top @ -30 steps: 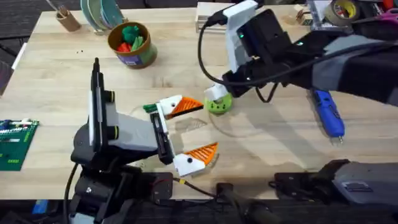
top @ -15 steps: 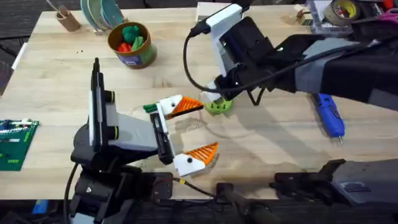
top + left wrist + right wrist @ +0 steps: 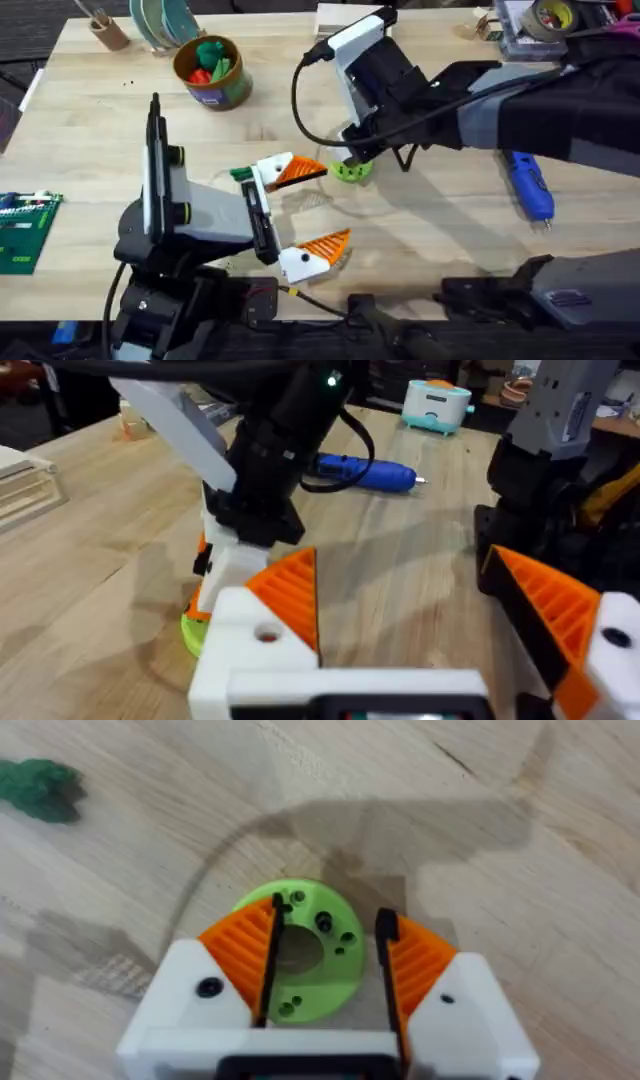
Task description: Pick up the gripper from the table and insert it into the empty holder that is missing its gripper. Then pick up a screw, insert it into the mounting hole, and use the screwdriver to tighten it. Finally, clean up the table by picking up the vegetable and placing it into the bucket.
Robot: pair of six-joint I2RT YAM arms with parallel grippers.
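Overhead, the right gripper [image 3: 350,160] reaches across the middle of the table [image 3: 440,230] and sits low over a bright green ring-shaped disc [image 3: 349,171]. Its wrist view shows the two orange ribbed pads [image 3: 245,955] straddling the disc [image 3: 308,948] with a gap between them, one pad over the disc's central hole and the other at its rim, so the jaws are parted, not clamped. The left gripper [image 3: 305,218] rests near the front of the table with its white fingers spread wide, both carrying orange wedges, and holds nothing. The vegetable [image 3: 240,174] lies just left of its far finger. The screwdriver [image 3: 527,183] lies well to the right, and the bucket [image 3: 211,72] stands at the back left with green and red toys inside.
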